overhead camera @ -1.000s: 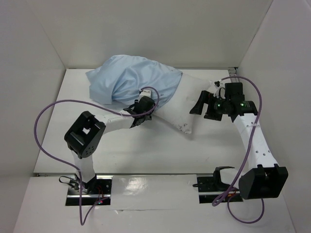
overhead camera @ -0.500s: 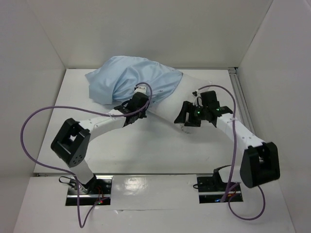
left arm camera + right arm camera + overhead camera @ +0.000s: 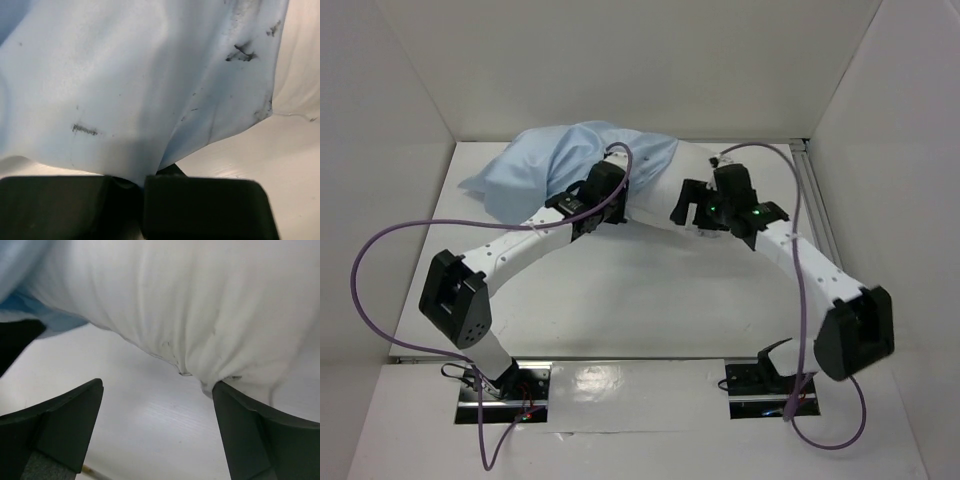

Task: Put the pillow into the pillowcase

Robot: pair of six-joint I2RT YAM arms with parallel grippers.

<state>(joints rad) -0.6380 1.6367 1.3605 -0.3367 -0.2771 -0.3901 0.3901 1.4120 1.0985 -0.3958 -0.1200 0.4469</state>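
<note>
Left gripper (image 3: 142,182) is pinched shut on the hem of the thin, wrinkled light blue fabric pillowcase (image 3: 125,75); right gripper (image 3: 157,410) gapes wide, empty, astride the bare end of the plump white cushion pillow (image 3: 200,305), lying half-sleeved far across the white table (image 3: 620,290). Lift the hem; shove that end inward.

My overhead view is bright and evenly lit from above, with soft shadows on the counter (image 3: 650,290) and glare on the glossy near strip (image 3: 620,385), while both wrist views look slightly soft up close.
</note>
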